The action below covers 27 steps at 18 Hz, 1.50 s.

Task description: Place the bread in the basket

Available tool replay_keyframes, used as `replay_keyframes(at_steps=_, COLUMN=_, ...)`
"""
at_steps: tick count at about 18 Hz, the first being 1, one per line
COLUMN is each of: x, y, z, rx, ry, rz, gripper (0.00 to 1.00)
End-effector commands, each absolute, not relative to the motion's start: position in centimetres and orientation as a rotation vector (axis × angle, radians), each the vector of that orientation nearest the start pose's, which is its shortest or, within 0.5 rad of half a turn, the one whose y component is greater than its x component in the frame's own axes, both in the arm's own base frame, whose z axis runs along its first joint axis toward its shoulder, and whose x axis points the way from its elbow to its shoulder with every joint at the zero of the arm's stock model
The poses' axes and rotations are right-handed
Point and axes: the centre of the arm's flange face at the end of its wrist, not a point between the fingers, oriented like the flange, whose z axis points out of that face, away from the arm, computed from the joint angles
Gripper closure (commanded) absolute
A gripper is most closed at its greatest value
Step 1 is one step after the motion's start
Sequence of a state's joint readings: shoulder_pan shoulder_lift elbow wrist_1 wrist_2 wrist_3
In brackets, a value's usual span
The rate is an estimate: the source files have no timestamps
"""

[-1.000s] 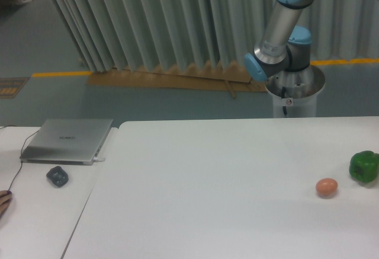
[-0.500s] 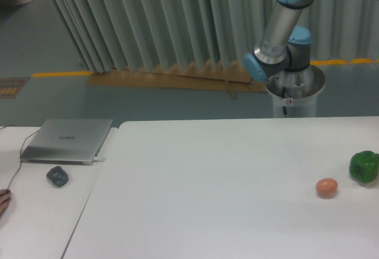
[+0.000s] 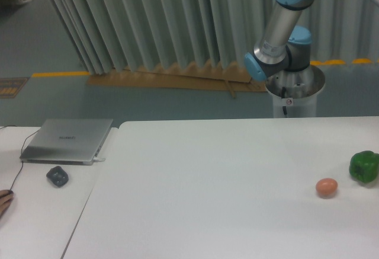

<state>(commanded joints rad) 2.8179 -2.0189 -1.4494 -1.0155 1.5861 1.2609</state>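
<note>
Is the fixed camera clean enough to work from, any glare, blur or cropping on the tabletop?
Fixed camera: soft, even light, slightly hazy overall; no hard glare on the white table. Egg and green pepper show only faint shadows. Pepper sits near the right edge. The arm exits the top, so the tool is out of frame.

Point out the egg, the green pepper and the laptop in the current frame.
egg (image 3: 326,187), fixed camera, centre of its shell.
green pepper (image 3: 364,166), fixed camera, middle of its body.
laptop (image 3: 67,140), fixed camera, centre of the closed lid.
</note>
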Motion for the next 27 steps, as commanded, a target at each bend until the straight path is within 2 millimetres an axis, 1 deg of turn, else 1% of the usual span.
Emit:
replay_keyframes(at_steps=1, x=-57.7, y=33.6, z=35.2, rx=-3.066, ry=0.023, rz=0.334, gripper=0.0)
replay_keyframes(at_steps=2, x=-57.1, y=33.6, z=35.5, rx=-3.066, ry=0.028, rz=0.337, gripper=0.0)
replay_keyframes(at_steps=3, x=-57.1, y=33.6, z=35.8, rx=-3.064, ry=0.026, rz=0.343, gripper=0.0)
replay_keyframes(at_steps=4, x=-57.5, y=33.5, z=35.8, rx=-3.062, ry=0.023, rz=0.347, gripper=0.0)
replay_keyframes(at_steps=5, x=-58.3, y=33.6, z=36.2, rx=-3.055, ry=0.023, rz=0.364, gripper=0.0)
replay_keyframes(at_steps=7, x=-60.6, y=33.1, z=36.5, rx=-3.045, ry=-0.002, rz=0.392, gripper=0.0)
replay_keyframes(at_steps=8, x=-61.8, y=32.6, z=36.3, rx=-3.046, ry=-0.018, rz=0.395, gripper=0.0)
replay_keyframes(at_steps=10, x=-63.1, y=32.3, z=34.5, rx=-3.061, ry=0.021, rz=0.375, gripper=0.0)
replay_keyframes(at_steps=11, x=-64.3, y=30.8, z=33.3, rx=-3.073, ry=0.067, rz=0.355, gripper=0.0)
replay_keyframes(at_steps=12, x=-64.5, y=30.5, z=33.1, rx=-3.074, ry=0.084, rz=0.353, gripper=0.0)
replay_keyframes(at_steps=14, x=-64.1, y=30.5, z=33.8, rx=-3.073, ry=0.072, rz=0.36, gripper=0.0)
replay_keyframes(at_steps=15, x=-63.2, y=30.8, z=33.8, rx=-3.074, ry=0.076, rz=0.35, gripper=0.0)
replay_keyframes(at_steps=16, x=-62.5, y=30.7, z=34.0, rx=-3.077, ry=0.074, rz=0.347, gripper=0.0)
replay_keyframes(at_steps=18, x=-61.2, y=30.5, z=35.8, rx=-3.066, ry=0.081, rz=0.37, gripper=0.0)
replay_keyframes(at_steps=19, x=-61.2, y=30.6, z=35.7, rx=-3.066, ry=0.081, rz=0.367, gripper=0.0)
replay_keyframes(at_steps=20, x=-61.7, y=30.6, z=35.6, rx=-3.065, ry=0.079, rz=0.372, gripper=0.0)
replay_keyframes(at_steps=21, x=-62.1, y=30.7, z=34.8, rx=-3.071, ry=0.081, rz=0.359, gripper=0.0)
replay_keyframes(at_steps=22, x=-62.3, y=30.6, z=34.5, rx=-3.071, ry=0.077, rz=0.354, gripper=0.0)
replay_keyframes(at_steps=24, x=-62.9, y=30.4, z=34.8, rx=-3.068, ry=0.069, rz=0.366, gripper=0.0)
replay_keyframes(at_steps=26, x=-61.6, y=30.5, z=34.3, rx=-3.076, ry=0.079, rz=0.339, gripper=0.0)
replay_keyframes(at_steps=27, x=-61.4, y=30.8, z=34.3, rx=-3.078, ry=0.085, rz=0.342, gripper=0.0)
